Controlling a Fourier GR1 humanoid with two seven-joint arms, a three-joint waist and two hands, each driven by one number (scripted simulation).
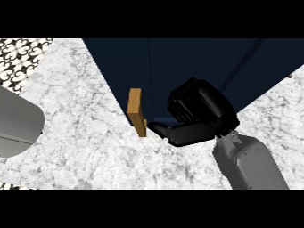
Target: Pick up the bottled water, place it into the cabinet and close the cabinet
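Marble counter (pixel 101 147); navy cabinet (pixel 200 62), wooden handle (pixel 136 111); right hand (pixel 197 113) against it.

Bottled water: showing nowhere; whether inside the cabinet can't be told.
Cabinet (pixel 200 58): dark blue body running out past top edge; interior not showing.
Wooden handle (pixel 136 111): lower end lying just left of thumb of right hand (pixel 197 113).
Right hand fingers: curling inward, tips facing away from view; contents, if any, being hidden.
Left forearm (pixel 6 120): grey bulk being cut off at left edge; left hand partly out of view.
Patterned floor (pixel 13 55): cut off by top-left corner.
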